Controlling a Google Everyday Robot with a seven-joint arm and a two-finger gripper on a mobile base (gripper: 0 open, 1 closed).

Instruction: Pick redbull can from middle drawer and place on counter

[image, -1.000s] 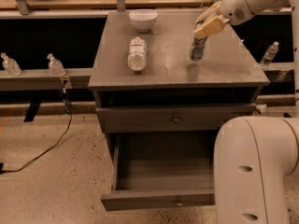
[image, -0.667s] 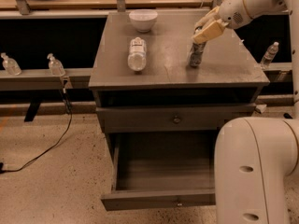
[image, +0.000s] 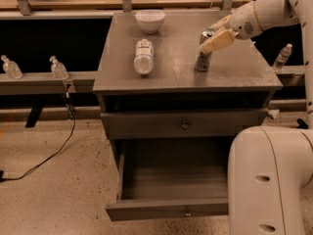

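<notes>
ME: Since a second ago the redbull can (image: 203, 61) has come lower and a touch toward the front edge, and my tool (image: 209, 37) has dropped with it.

DESK: Where does the can stand right now?

ME: Upright on the grey tabletop (image: 171, 43), in the right-hand half, nearer the front edge than the back edge. Its base looks to be resting on the surface, and its silver top shows right at my tool.

DESK: And the tool, is it clamped on or let go?

ME: Let go. It reaches in from the right at the can's upper end, and part of it crosses in front of the can. It no longer grips the can.

DESK: The drawer?

ME: The middle drawer (image: 166, 210) is pulled well out below, front panel and small knob facing the camera. Its right end is hidden behind my own white body (image: 271, 180). The drawer above (image: 146, 125) is closed.

DESK: Anything else up top?

ME: A clear plastic bottle (image: 143, 57) lies on its side, left of the can and well apart from it. A white bowl (image: 150, 20) sits near the back edge, just beyond the bottle. Off to the left, away from the cabinet, two small bottles (image: 58, 68) stand on a rail.
</notes>
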